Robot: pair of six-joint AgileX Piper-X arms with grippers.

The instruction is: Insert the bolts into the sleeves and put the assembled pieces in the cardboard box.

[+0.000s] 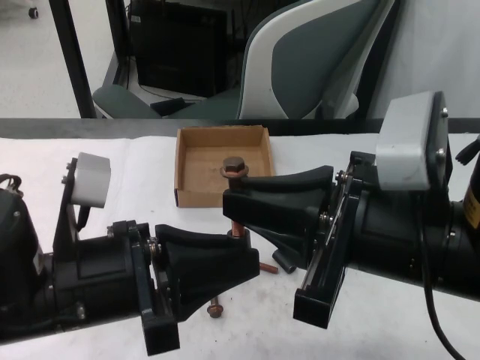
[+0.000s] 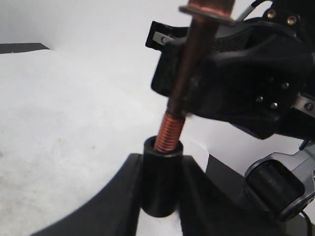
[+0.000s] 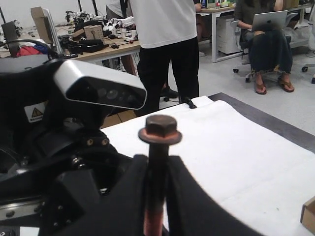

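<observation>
- Black sleeve (image 2: 161,183) upright, pinched between the two fingers of the left gripper (image 2: 162,199), high over the white-covered bench (image 1: 150,180).
- Left gripper narrowed to the sleeve's width, fingers pressed to both sides of it.
- Copper-coloured bolt (image 2: 191,61) head up, slightly tilted, clamped partway down its shank by the right gripper (image 2: 189,101).
- Right gripper closed tight on the shank; hex head and flange well clear above the fingers in the right wrist view.
- Threaded end of the bolt just inside the sleeve's top opening; most of the thread exposed above the rim.
- Cardboard box (image 1: 180,161) at the far side of the bench, beyond both grippers, apart from them.
- Loose bolt (image 1: 217,307) lying on the bench below the left gripper.
- Short black tube piece (image 1: 285,262) on its side near the right gripper.
</observation>
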